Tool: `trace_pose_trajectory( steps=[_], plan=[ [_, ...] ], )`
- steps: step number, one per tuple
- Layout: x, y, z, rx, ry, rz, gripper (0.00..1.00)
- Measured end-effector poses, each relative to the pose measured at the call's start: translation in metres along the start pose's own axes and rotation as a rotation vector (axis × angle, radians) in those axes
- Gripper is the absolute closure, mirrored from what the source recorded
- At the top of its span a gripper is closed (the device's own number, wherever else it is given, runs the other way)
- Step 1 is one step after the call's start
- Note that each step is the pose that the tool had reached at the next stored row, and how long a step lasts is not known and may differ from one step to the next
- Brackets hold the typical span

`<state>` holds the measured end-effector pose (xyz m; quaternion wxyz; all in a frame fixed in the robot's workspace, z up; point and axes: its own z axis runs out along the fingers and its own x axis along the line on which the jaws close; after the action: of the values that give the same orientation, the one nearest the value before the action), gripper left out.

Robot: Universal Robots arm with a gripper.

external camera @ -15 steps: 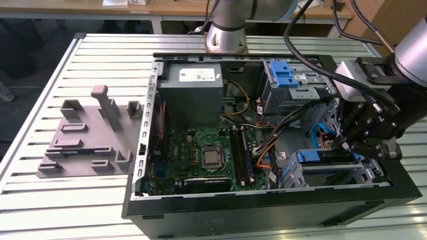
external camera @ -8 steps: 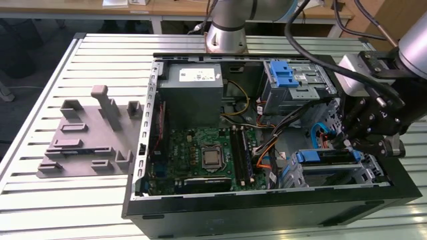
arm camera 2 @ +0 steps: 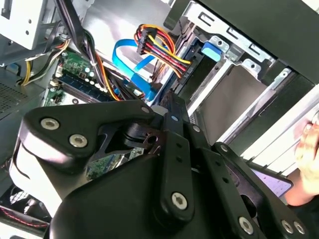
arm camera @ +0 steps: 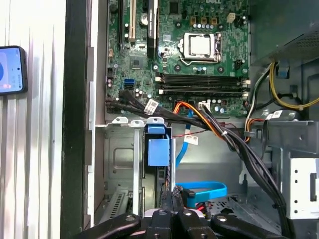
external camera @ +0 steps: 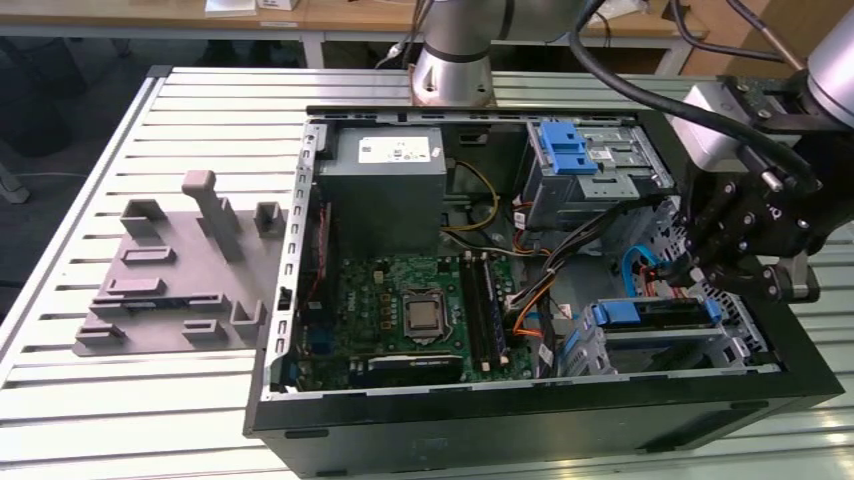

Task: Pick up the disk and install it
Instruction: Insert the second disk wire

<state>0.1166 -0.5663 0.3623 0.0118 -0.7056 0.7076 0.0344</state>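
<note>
Grey holder [external camera: 174,270] sits bare at exterior view's left, open PC case [external camera: 534,400] centre. Disk [external camera: 650,313] with blue bracket looks slotted upright in drive bay lower right, so install seems mostly done. Gripper [external camera: 714,270] hangs just above it at right, fingers together, nothing held.

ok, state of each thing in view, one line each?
computer case: side open, lying flat on the table.
disk: in its blue bracket, seated in the lower drive bay, not held.
gripper: above the lower bay, beside the blue data cable; fingers closed.
CPU socket: bare, no cooler.
grey holder: empty, on the table at the exterior view's left.
power supply: mounted in the case.
</note>
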Motion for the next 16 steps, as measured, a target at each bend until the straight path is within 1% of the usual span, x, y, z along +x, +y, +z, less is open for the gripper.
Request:
trace_pose_trajectory(
  steps=[4, 7, 8, 11, 13, 14, 16],
  plan=[
    [-0.0046, 0.0005, -0.0018, -0.0002, 0.0001, 0.0, 0.89],
    [-0.0064, 0.0008, -0.0064, -0.0019, -0.0006, 0.0, 0.89],
    [-0.007, 0.0008, -0.0068, -0.0022, -0.0009, 0.0, 0.89],
    [-0.0084, 0.0007, -0.0069, -0.0024, -0.0007, 0.0, 0.89],
    [-0.0107, 0.0008, -0.0062, -0.0025, -0.0006, -0.001, 0.89],
    [-0.0124, 0.0011, -0.0055, -0.0025, -0.0007, -0.001, 0.82],
    [-0.016, 0.0021, -0.0038, -0.0026, -0.0008, -0.002, 0.82]
  ],
)
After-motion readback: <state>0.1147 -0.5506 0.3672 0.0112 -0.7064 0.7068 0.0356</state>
